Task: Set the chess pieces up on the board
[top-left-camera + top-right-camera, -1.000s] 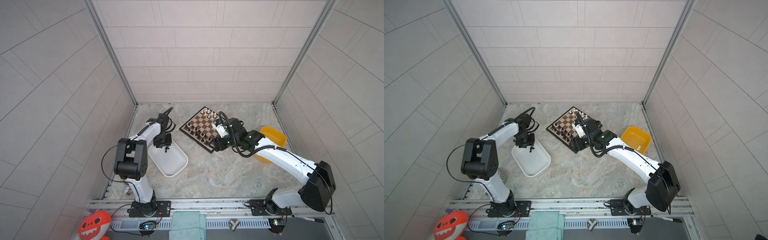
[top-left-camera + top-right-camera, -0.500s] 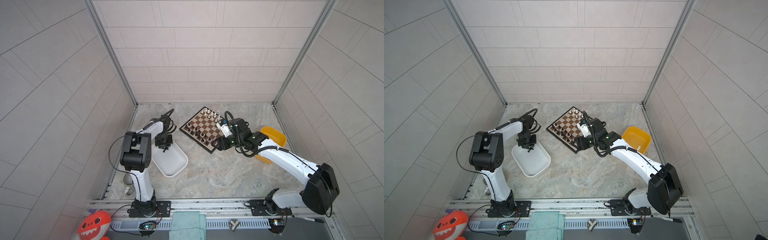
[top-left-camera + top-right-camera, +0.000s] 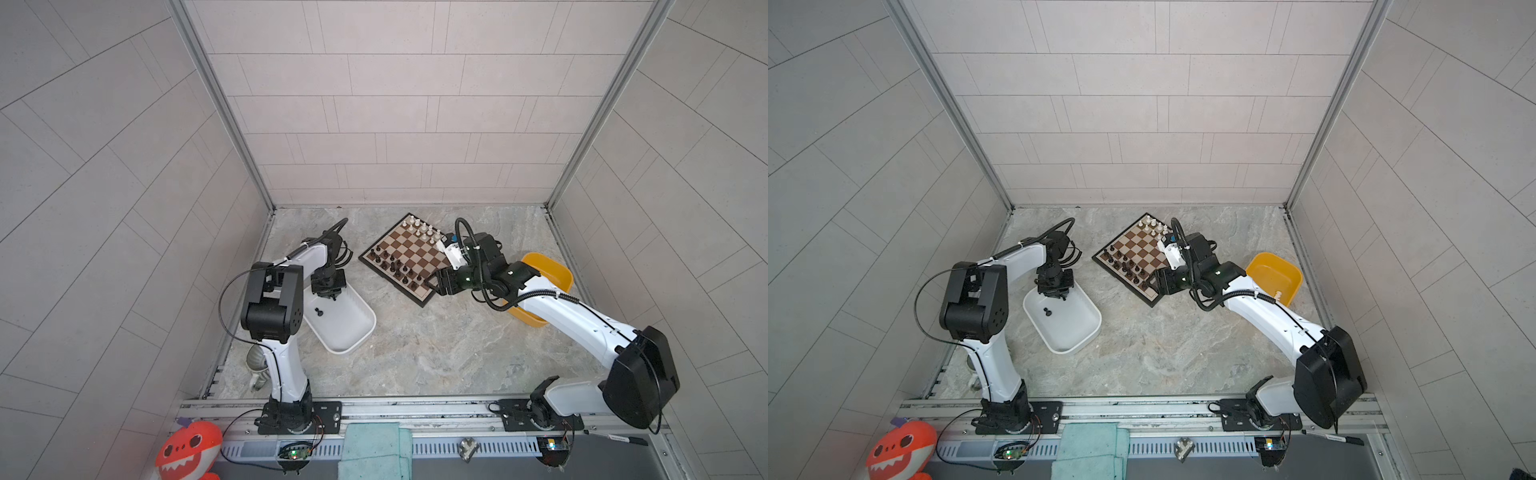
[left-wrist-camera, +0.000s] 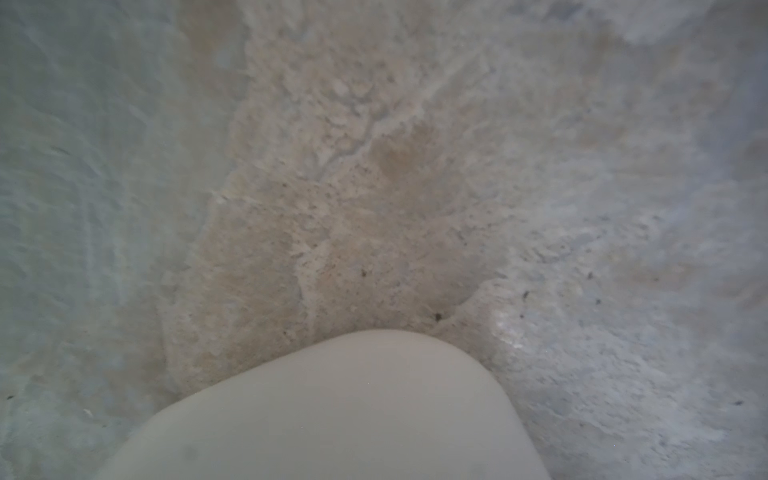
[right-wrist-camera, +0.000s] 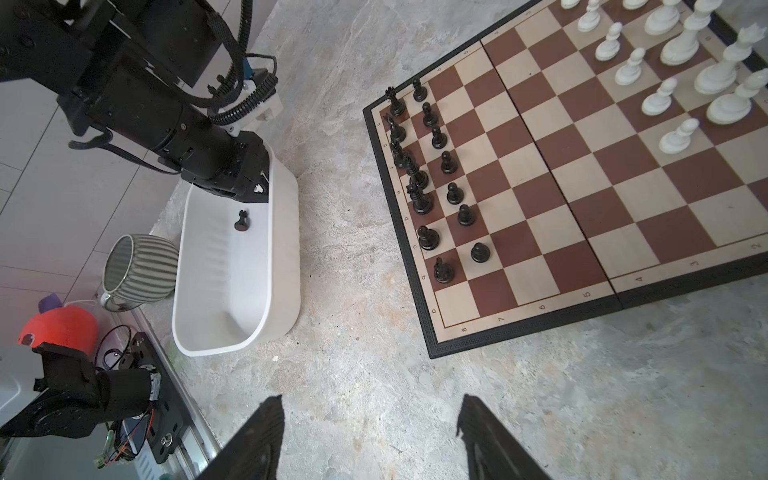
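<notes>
Two black pieces lie in the tub (image 5: 286, 266) beside the board (image 5: 582, 187), so the left claw (image 3: 329, 293) dips in there; I cannot tell if it grips. The right claw (image 5: 370, 436) hangs open near the board, out of the way

Dark brown and cream squares check the board (image 5: 561, 199), framed by a cream margin and a black rim in a key pattern, under black chess pieces (image 5: 454, 193) and white chess pieces (image 5: 675, 135). The desk (image 5: 353, 374) is veined grey and beige like marble. Plain colours mark the white tub (image 5: 224, 291), the yellow tub (image 3: 552, 274) and a teal cloth (image 3: 374, 451), while a cup (image 5: 141, 266) shows grey ribbed stripes and a toy (image 3: 187, 449) is orange-red with white teeth.
</notes>
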